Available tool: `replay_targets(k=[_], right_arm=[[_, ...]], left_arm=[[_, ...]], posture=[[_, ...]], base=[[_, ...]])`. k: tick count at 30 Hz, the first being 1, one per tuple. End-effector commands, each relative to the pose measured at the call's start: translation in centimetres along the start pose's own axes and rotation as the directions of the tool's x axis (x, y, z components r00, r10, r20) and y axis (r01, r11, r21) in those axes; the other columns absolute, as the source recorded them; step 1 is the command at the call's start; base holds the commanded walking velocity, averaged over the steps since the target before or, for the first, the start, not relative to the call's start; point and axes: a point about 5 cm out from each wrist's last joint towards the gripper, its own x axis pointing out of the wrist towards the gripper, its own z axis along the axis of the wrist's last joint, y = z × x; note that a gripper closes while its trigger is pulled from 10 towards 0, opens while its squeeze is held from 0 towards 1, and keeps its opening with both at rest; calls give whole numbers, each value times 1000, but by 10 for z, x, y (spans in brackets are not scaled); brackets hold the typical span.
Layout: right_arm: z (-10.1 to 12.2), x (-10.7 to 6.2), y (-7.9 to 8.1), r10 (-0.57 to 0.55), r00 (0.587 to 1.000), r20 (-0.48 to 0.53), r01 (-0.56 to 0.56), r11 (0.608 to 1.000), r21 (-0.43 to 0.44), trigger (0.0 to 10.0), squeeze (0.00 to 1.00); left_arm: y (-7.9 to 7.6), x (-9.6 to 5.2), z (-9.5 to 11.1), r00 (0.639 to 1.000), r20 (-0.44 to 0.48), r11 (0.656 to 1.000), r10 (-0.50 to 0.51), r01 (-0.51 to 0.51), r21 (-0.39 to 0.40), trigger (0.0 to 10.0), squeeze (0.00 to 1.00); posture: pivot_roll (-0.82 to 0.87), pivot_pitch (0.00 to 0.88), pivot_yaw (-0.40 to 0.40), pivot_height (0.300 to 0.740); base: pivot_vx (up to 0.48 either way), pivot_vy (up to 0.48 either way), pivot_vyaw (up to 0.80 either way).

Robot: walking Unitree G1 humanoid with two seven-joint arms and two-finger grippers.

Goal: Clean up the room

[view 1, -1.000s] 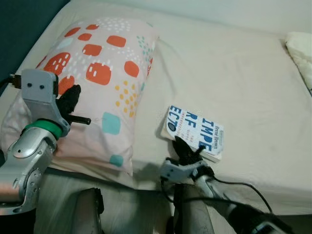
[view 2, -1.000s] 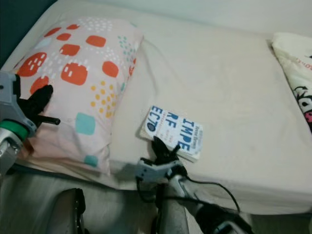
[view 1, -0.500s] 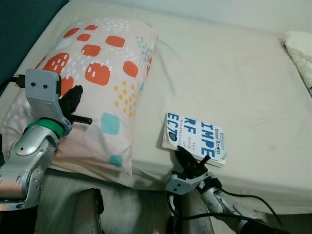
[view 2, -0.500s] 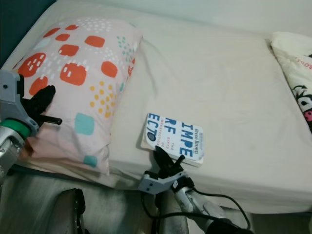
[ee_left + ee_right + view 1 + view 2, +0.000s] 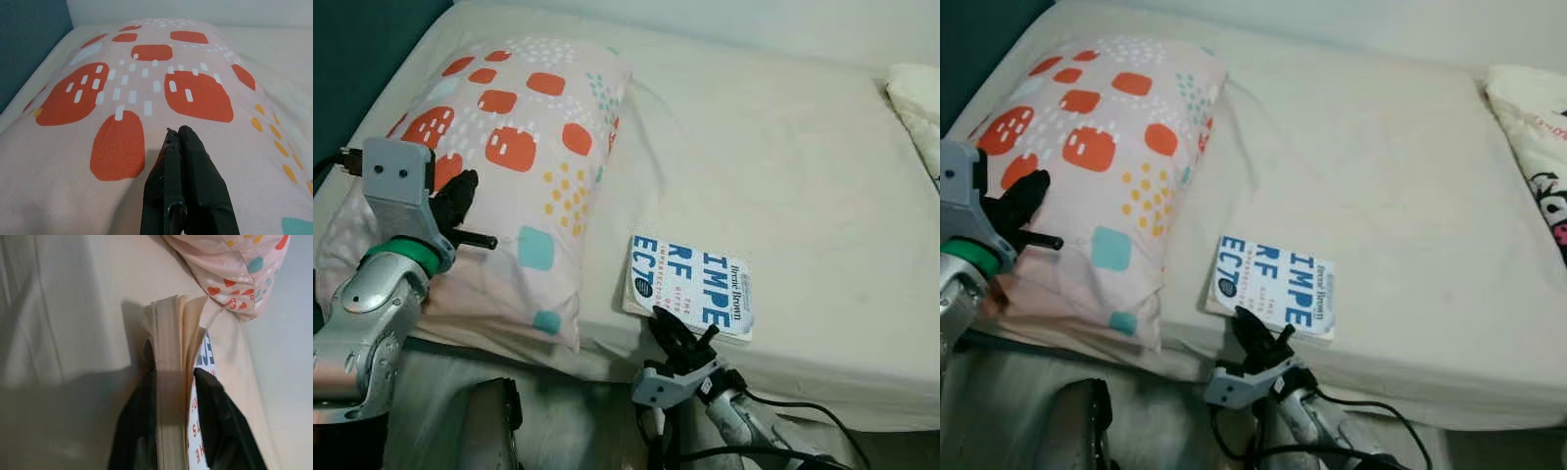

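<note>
Nearest the robot, the right gripper (image 5: 680, 331) reaches up from below the bed's front edge and has its two black fingers clamped on the near edge of a paperback book (image 5: 691, 287); in the right wrist view the page block (image 5: 171, 382) sits squeezed between one finger on the underside and one on the printed cover, so the grip looks firm. The book lies flat on the cream mattress sheet (image 5: 783, 157), close to the front edge, its white cover with large blue lettering facing up, just beside the lower corner of the patterned pillow (image 5: 524, 147) but apart from it. To the robot's left, the left gripper (image 5: 458, 201) hovers over the near end of the pillow with its fingers pressed together and nothing between them, as the left wrist view confirms (image 5: 182, 171); it is held above the pink fabric rather than gripping it. The pillow lies at a slant at the left end of the bed. Farther off, at the far right edge, a second cream cushion or bedding item (image 5: 1533, 127) with a dark print shows in part. Judgement: the tidy-up is at an early stage. The book is secured but not yet lifted off the bed, where it belongs cannot be told, and the pillow likely wants straightening.
</note>
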Motion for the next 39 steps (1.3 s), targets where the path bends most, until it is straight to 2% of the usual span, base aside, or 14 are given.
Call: replay_targets(k=[1,5,6,15,21,22,23,25,26,28,29,30,32,39], right_arm=[[2,-5,6,28,1000,-2,-28,998,54,10000,1000],[6,-5,6,52,998,34,-56,990,131,10000,1000],[5,-7,2,72,996,45,-79,981,175,10000,0],[-11,-39,-21,58,998,3,-57,977,204,10000,0],[-13,-61,-43,-83,992,-98,114,924,364,10000,0],[-9,-62,-54,-151,976,-157,210,844,493,10000,0],[-9,-62,-54,-151,976,-157,210,844,493,10000,0],[3,-46,-77,-247,932,-264,359,549,755,10000,0],[3,-46,-77,-247,932,-264,359,549,755,10000,0],[11,-13,-95,-327,884,-335,428,274,861,10000,0],[11,-13,-95,-327,884,-335,428,274,861,10000,0],[13,-2,-99,-343,869,-355,438,201,876,10000,0],[11,23,-112,-397,824,-404,486,128,865,10000,0],[20,39,-127,-403,845,-351,434,135,891,10000,0]], left_arm=[[-1,-2,-7,1000,-16,1000,-1,1,-10,10000,0],[-2,-1,-7,1000,-16,1000,-4,4,-11,10000,0],[-3,-1,-7,1000,-16,1000,-6,6,-14,10000,0],[-5,-3,-10,1000,-19,1000,-10,9,-18,10000,0],[-5,-7,-9,1000,-18,1000,-13,13,-20,10000,0],[-5,-9,-6,1000,-11,999,-28,28,-20,10000,0],[-5,-9,-6,1000,-11,999,-28,28,-20,10000,0],[-11,-14,8,995,29,995,-96,96,16,10000,0],[-11,-14,8,995,29,995,-96,96,16,10000,0],[-29,-17,31,971,116,963,-211,185,198,10000,0],[-29,-17,31,971,116,963,-211,185,198,10000,0],[-36,-18,39,957,144,944,-251,208,257,10000,0],[-53,-14,51,938,219,941,-270,208,268,10000,0],[-62,-9,30,971,172,985,-167,157,67,10000,0]], posture=[[137,203,-8,546],[137,203,-8,546],[126,200,-7,546],[110,199,-26,546],[105,191,-27,546],[96,182,-21,546],[96,182,-21,546],[85,168,-11,546],[85,168,-11,546],[91,132,-5,546],[91,132,-5,546],[91,132,-5,546],[108,91,-18,556],[108,72,-30,586]], base=[[0,0,0],[0,0,0],[0,0,0],[0,0,0],[0,0,0],[0,0,0],[0,0,0],[0,0,0],[0,0,0],[0,0,0],[0,0,0],[0,0,0],[0,0,0],[0,0,0]])
